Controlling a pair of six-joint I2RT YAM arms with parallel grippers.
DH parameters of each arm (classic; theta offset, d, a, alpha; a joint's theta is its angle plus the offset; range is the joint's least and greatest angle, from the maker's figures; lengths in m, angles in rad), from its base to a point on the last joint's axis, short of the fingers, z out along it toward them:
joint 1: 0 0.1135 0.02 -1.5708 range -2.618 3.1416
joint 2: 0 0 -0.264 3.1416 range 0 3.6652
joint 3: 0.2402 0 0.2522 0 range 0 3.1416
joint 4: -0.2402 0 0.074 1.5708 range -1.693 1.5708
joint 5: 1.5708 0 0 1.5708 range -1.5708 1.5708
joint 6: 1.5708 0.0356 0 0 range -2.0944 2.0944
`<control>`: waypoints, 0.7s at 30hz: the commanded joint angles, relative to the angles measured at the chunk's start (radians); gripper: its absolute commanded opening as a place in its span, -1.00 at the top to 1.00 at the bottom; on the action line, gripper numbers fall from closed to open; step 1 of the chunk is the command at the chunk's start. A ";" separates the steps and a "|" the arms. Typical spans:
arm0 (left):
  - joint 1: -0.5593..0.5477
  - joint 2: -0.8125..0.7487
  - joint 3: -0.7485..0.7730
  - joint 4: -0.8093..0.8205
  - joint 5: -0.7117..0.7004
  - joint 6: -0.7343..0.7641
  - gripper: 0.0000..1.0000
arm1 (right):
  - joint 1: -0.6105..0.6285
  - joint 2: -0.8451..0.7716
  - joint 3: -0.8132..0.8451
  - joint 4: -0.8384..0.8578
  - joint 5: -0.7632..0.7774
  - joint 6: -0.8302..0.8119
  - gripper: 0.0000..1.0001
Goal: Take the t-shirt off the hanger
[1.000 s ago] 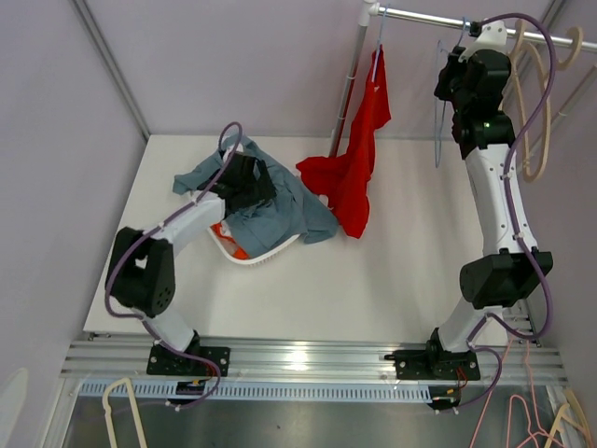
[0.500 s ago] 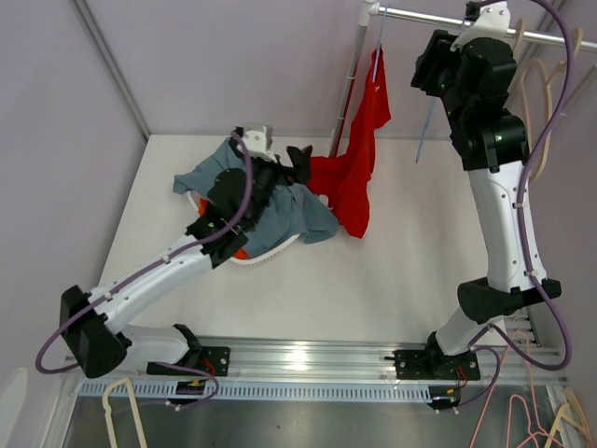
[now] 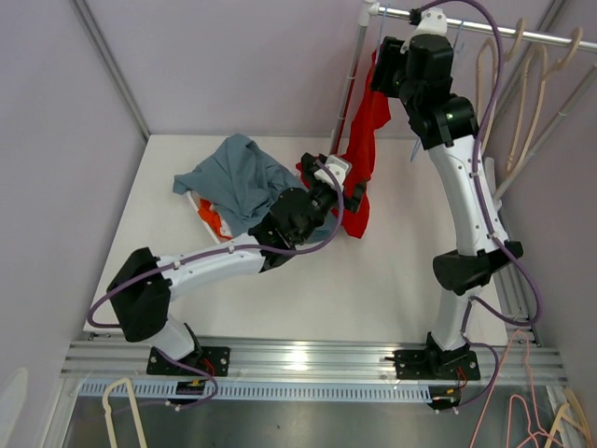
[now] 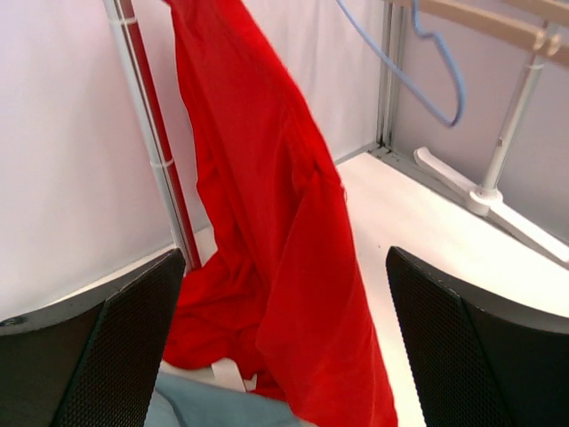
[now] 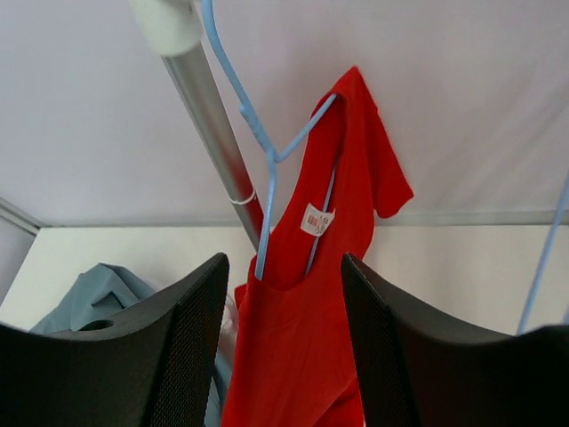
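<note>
A red t-shirt (image 3: pixel 366 140) hangs on a blue hanger (image 3: pixel 379 33) from the rail at the top; its lower end lies bunched on the table. My right gripper (image 3: pixel 385 73) is open, high up by the shirt's top. In the right wrist view the hanger (image 5: pixel 267 178) and the shirt's neck (image 5: pixel 329 294) show between and beyond the open gripper (image 5: pixel 284 267). My left gripper (image 3: pixel 343 182) is open beside the shirt's lower part. In the left wrist view the shirt (image 4: pixel 276 249) hangs just ahead of the open gripper (image 4: pixel 284 260), apart from both fingers.
A blue-grey shirt (image 3: pixel 238 177) lies over a white basket with orange cloth (image 3: pixel 211 220). The rack's post (image 3: pixel 353 79) stands behind the red shirt. Beige hangers (image 3: pixel 522 84) and an empty blue hanger (image 4: pixel 427 80) hang on the rail at right. The rack's foot (image 4: pixel 498 205) lies on the table.
My left arm has swung right from the basket to the red shirt's lower part. My right arm has moved left along the rail to the shirt's hanger.
</note>
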 commanded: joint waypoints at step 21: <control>-0.005 0.092 0.140 0.103 0.035 0.052 -0.99 | 0.011 0.145 0.062 0.153 0.042 -0.031 0.89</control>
